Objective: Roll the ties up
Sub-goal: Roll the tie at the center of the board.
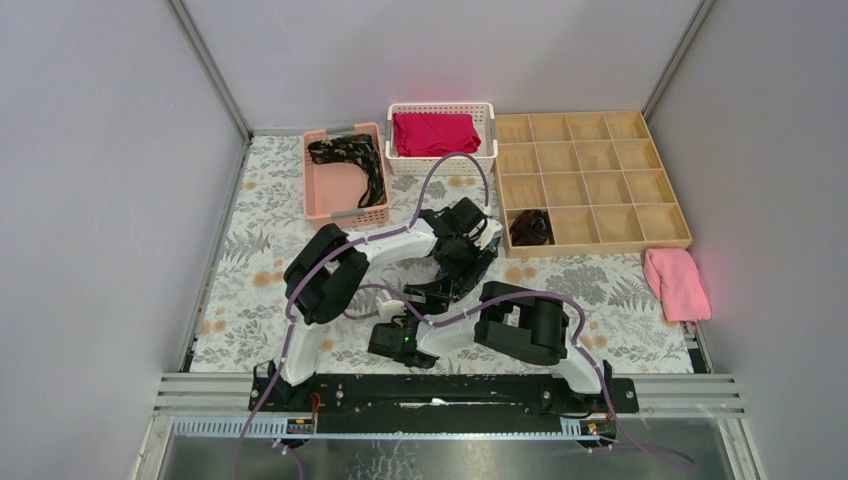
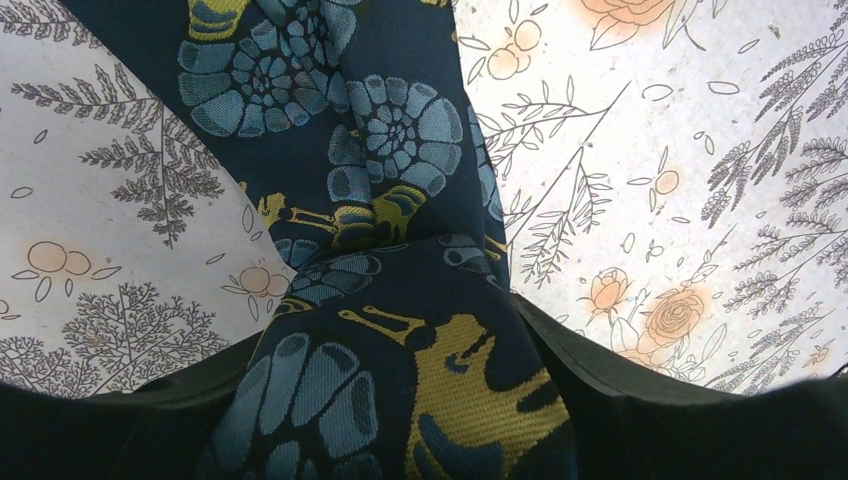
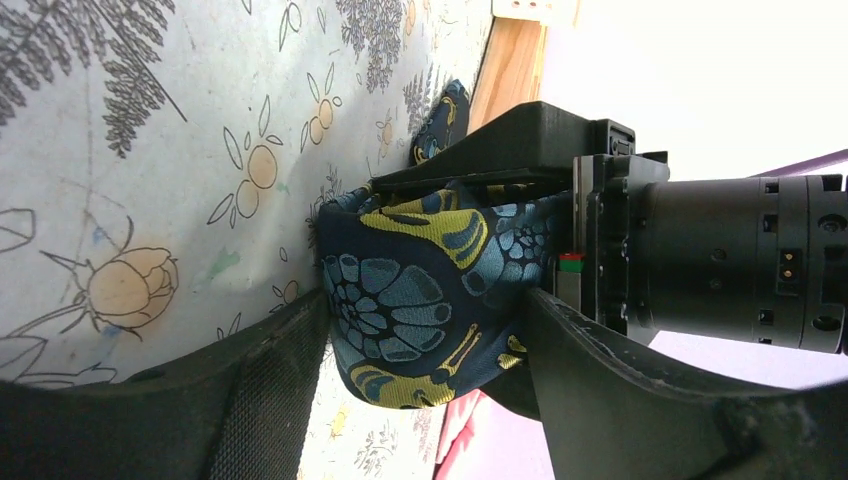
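The table (image 1: 250, 240), draped in a floral cloth, is seen in the middle of the frame. A pink basket (image 1: 346, 215) and a white basket (image 1: 442, 165) are set at upper centre, a wooden tray (image 1: 600, 243) at upper right, a pink towel (image 1: 677, 283) at far right. A tie (image 2: 330, 130) is bunched between the grippers' fingers at centre.

White links and bulky black joints form the left arm (image 1: 325, 275) and right arm (image 1: 525, 325), trailing purple cables (image 1: 460, 156).

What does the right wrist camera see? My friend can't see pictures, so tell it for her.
A dark tie with blue flowers and yellow-green shapes sits bunched between the right gripper's black fingers. The left gripper grips the same tie from the right side of the picture, with a flowery tablecloth behind.
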You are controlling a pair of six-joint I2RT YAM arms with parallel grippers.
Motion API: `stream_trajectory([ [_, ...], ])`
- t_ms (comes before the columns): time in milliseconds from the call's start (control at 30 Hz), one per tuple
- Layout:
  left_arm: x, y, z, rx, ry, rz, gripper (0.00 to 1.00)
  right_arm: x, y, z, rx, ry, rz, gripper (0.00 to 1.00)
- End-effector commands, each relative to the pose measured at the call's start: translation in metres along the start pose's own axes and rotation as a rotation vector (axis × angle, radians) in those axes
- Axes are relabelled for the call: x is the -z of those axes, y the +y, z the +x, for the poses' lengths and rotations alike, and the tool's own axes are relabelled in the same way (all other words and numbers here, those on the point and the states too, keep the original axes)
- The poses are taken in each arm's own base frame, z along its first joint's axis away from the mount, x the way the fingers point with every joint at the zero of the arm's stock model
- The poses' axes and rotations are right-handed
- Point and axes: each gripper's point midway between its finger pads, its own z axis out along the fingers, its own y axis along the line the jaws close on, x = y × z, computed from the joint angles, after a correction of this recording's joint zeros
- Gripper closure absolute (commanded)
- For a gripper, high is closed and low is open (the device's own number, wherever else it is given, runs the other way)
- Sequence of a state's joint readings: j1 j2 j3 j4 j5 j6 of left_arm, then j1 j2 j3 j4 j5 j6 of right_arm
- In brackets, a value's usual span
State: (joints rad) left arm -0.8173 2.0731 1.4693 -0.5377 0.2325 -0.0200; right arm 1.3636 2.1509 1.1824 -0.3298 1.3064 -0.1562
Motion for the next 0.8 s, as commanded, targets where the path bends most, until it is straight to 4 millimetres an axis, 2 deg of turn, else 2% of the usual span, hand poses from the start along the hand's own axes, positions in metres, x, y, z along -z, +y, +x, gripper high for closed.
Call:
stream_trajectory([
  [0,-0.046,-0.003,0.085,0.039,0.256,0.058,0.31,-0.009,0.004,-0.001,-0.015,0.027,0.013,0.25],
  [100,-0.046,-0.003,0.085,0.039,0.256,0.059,0.32,-0.016,0.010,0.001,-0.014,0.059,-0.028,0.35],
  [333,-0.042,-0.003,0.083,0.014,0.254,0.065,0.32,-0.025,0.019,0.009,-0.059,0.107,-0.112,0.41],
  [567,-0.039,-0.001,0.085,0.003,0.261,0.054,0.32,-0.029,0.027,0.012,-0.118,0.134,-0.194,0.64],
  [767,-0.033,0.005,0.071,0.005,0.226,0.029,0.32,-0.024,0.035,0.005,-0.189,0.113,-0.294,0.74],
])
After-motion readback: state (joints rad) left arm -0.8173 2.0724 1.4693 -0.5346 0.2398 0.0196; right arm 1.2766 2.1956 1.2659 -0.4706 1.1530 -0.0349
